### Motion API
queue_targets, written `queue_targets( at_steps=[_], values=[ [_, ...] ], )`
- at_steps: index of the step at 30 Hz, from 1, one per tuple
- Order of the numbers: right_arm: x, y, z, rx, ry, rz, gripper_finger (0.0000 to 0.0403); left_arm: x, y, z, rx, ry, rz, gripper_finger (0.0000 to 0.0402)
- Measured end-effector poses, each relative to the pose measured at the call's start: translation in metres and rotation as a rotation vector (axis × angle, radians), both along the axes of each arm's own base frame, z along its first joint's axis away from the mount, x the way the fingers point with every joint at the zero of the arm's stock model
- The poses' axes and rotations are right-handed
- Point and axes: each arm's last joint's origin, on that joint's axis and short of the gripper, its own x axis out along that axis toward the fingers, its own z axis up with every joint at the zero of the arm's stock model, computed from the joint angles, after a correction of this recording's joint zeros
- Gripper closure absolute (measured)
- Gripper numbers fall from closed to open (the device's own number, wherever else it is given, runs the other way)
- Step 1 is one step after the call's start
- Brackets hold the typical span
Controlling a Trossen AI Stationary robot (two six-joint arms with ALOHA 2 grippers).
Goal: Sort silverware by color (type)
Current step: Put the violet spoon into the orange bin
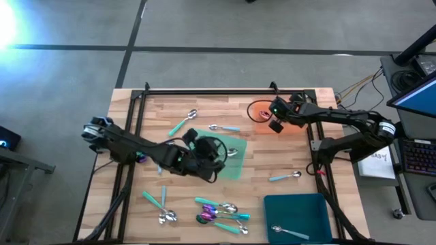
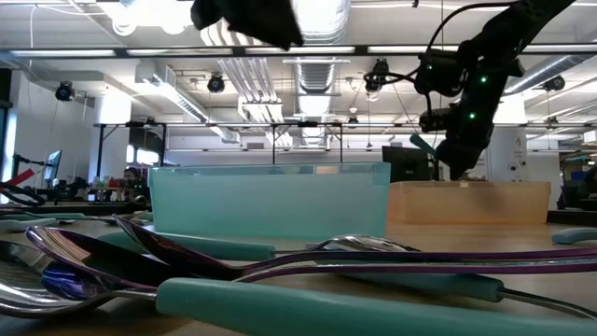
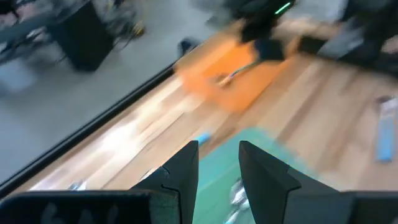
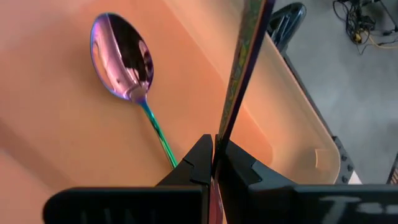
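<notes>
My right gripper (image 1: pixel 276 124) hangs over the orange tray (image 1: pixel 257 109) at the far right and is shut on a slim iridescent utensil (image 4: pixel 242 56). An iridescent purple spoon (image 4: pixel 121 56) lies flat in that tray. My left gripper (image 1: pixel 219 155) is open and empty over the green tray (image 1: pixel 235 167) in the middle of the table; its two fingers (image 3: pixel 186 168) stand apart above a silver spoon (image 3: pixel 236 193) lying on that tray. More silverware lies loose: teal-handled spoons (image 1: pixel 182 122) (image 1: pixel 225 127) (image 1: pixel 285 177) and a pile (image 1: pixel 221 212) near the front edge. My right gripper pinches the iridescent utensil's thin handle (image 4: pixel 225 127) between its two fingers, edge-on. The utensil runs on past the fingertips over the orange tray, and its far end leaves the right wrist view. Whether that end touches the tray cannot be told.
A dark teal tray (image 1: pixel 300 204) with one spoon (image 1: pixel 289 233) stands at the near right. Two more spoons (image 1: pixel 157 201) (image 1: pixel 167 218) lie near the front left. Black frame rails (image 1: pixel 204 90) run along the table's far edge and sides.
</notes>
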Motion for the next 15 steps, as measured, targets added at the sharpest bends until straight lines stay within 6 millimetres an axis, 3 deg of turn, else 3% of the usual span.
queue_targets(
  at_steps=[8,15],
  values=[
    [0.0,0.002,-0.001,0.058,-0.037,-0.006,0.0389,-0.025,0.044,-0.019,-0.165,0.302,0.176,0.0307],
    [0.0,0.002,-0.001,0.071,-0.044,0.003,0.0364,-0.042,0.085,-0.03,-0.175,0.581,0.301,0.0324]
  ],
)
